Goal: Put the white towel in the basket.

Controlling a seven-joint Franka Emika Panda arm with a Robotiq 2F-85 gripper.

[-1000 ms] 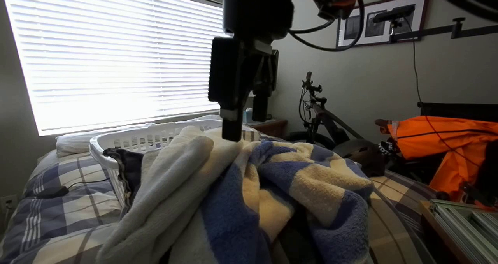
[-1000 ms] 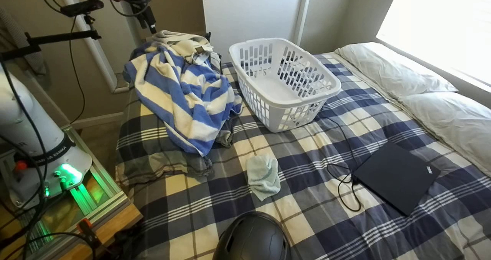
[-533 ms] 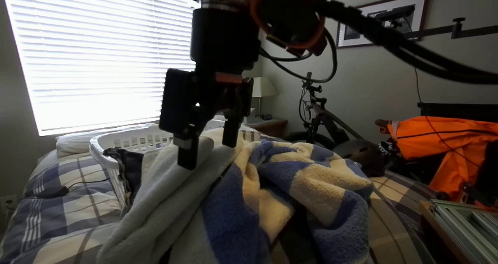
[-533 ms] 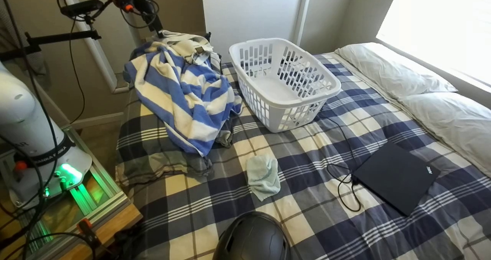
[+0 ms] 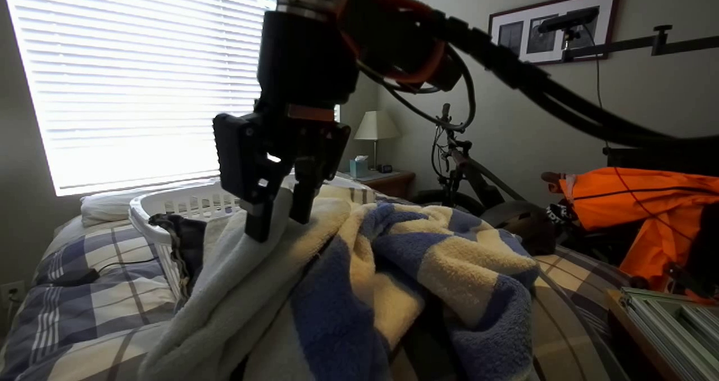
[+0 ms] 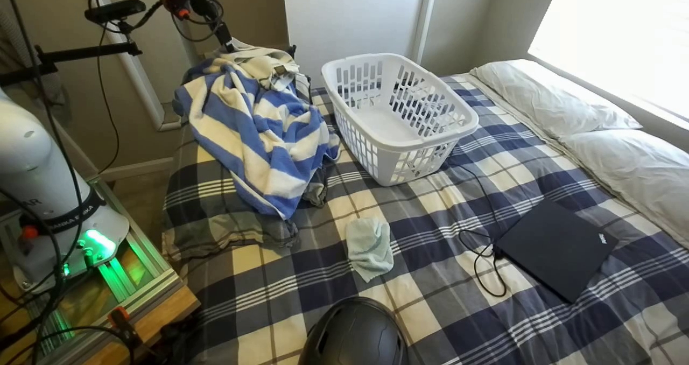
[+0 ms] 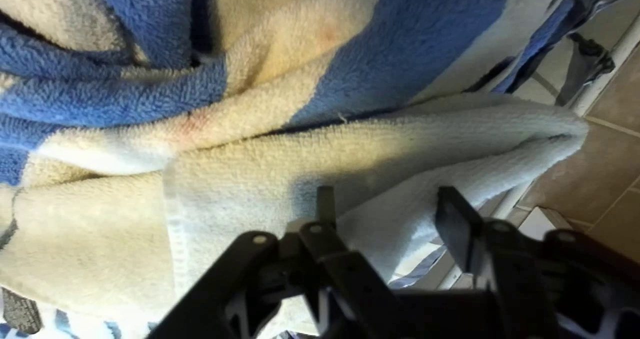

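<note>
The white towel lies in long folds over a heap of cloth. It shows at the back of the heap in an exterior view and fills the middle of the wrist view. My gripper points down at the towel's upper fold, with its fingers apart. In the wrist view the gripper is open, with a towel fold between and beyond its fingers. Whether the fingertips touch cloth is hard to tell. The white slotted basket stands on the bed beside the heap. It shows partly behind the towel.
A blue-and-cream striped blanket lies against the towel. A dark cloth hangs by the basket's rim. A pale small cloth, a black laptop and a dark helmet are on the bed. A camera arm stands near the robot.
My gripper has come down onto the towel's upper fold, moving left in one view and slightly right in another. It has tilted, and its fingers look closer together. The towel's top is slightly pushed.
</note>
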